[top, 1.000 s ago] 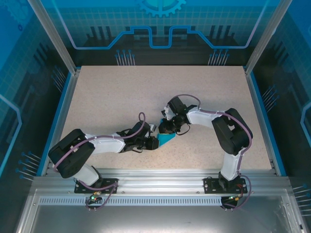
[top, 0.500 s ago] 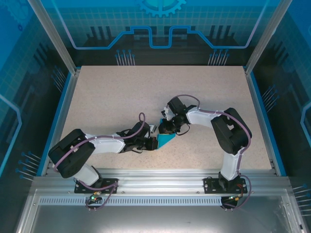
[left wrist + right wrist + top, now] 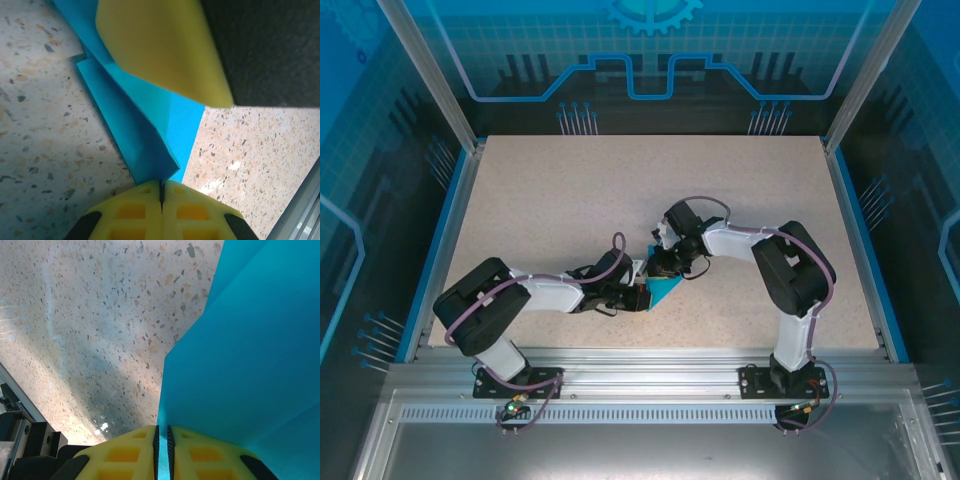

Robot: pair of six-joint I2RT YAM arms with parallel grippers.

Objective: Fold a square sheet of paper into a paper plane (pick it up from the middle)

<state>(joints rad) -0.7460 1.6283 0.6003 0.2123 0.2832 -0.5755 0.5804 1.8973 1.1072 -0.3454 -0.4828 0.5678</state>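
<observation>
Half-folded blue paper [image 3: 665,288] lies on counter [image 3: 570,200], centre of top view, between both arms. Left claw [image 3: 161,191] closed tight on paper's corner; right claw [image 3: 161,432] is opening at an edge, a small gap. Judgement: hold left pinch firm, align layers, press crease flat, avoid tearing.

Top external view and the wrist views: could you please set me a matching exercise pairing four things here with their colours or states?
Things:
1. folded paper
2. table
3. left jaws
4. rail

Descriptions:
a. silver, along the table's near edge
b. yellow, shut on a paper corner
c. teal-blue, creased
d. speckled beige

Pairs: 1-c, 2-d, 3-b, 4-a.
</observation>
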